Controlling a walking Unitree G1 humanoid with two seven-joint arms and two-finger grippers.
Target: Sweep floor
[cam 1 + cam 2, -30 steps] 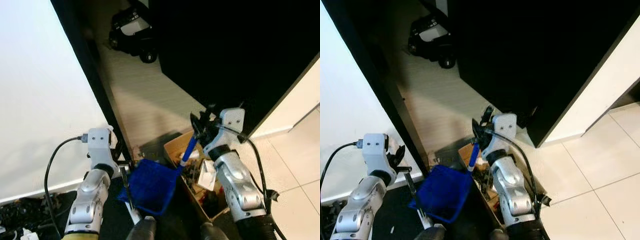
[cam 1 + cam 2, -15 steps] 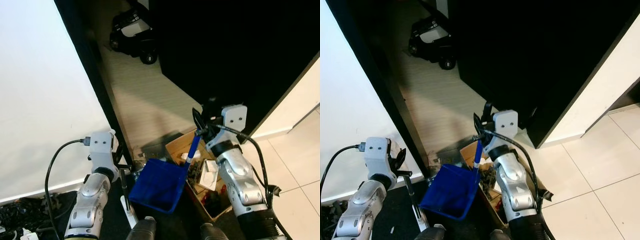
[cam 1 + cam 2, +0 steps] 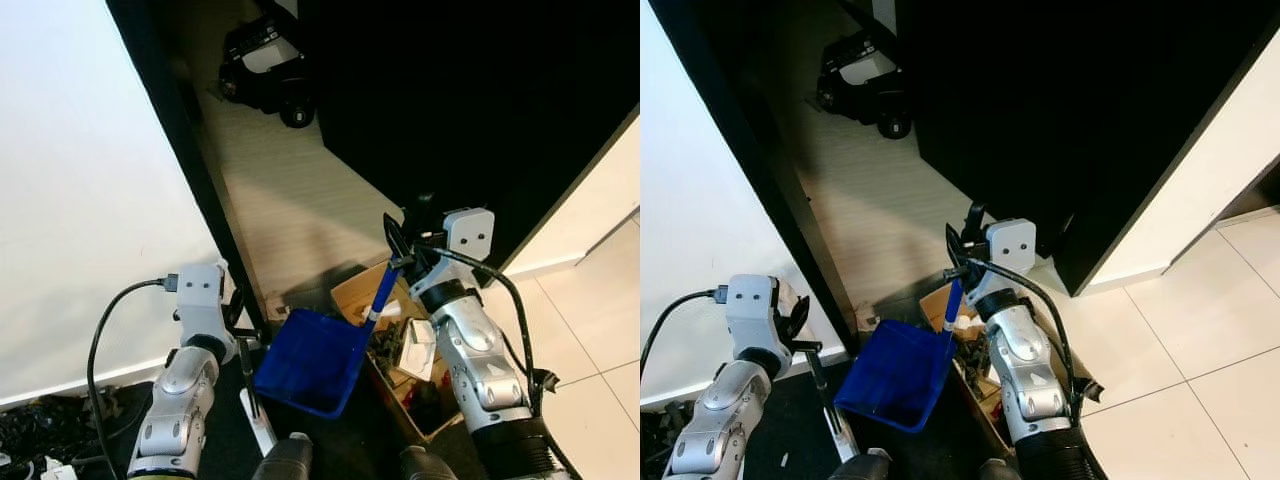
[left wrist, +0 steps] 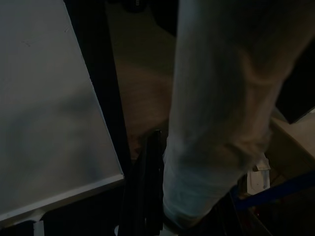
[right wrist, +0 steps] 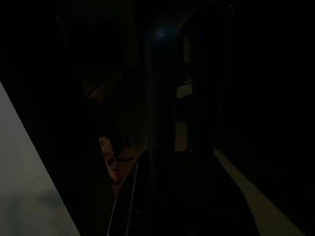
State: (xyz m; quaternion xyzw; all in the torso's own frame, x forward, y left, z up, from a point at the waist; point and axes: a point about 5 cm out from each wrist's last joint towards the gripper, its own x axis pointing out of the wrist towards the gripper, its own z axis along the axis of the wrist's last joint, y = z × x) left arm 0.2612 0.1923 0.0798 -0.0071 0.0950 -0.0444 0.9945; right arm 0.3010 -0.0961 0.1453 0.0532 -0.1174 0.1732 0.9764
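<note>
My right gripper (image 3: 400, 255) has its fingers closed around the top of the blue handle (image 3: 381, 292) of the dustpan (image 3: 311, 350), which hangs tilted below and to the left of it, over the near edge of the cardboard box (image 3: 395, 345) and the dark floor strip by my feet. My left gripper (image 3: 243, 335) has its fingers clamped on a thin black broom handle (image 3: 247, 378) that runs down to a white lower part (image 3: 265, 435) near the bottom edge; in the left wrist view a pale blurred shape (image 4: 221, 108) sits close to the lens beside one dark finger (image 4: 147, 191). Versus half a second ago, the dustpan has swung slightly left and sits a bit higher; a full second ago it was further left and lower, so it has come up and over since then. Right arm sits about the same as half a second back, and the left arm has barely shifted. The box holds a jumble of white and dark small items, can't tell what they are; dustpan contents can't be made out. Wooden floor (image 3: 290, 205) runs ahead between the white panel (image 3: 90, 190) and a large black panel (image 3: 470, 100); a black wheeled device (image 3: 265, 65) sits at the far end. Black cables (image 3: 40, 435) lie at lower left. Right wrist view is too dark to read.
</note>
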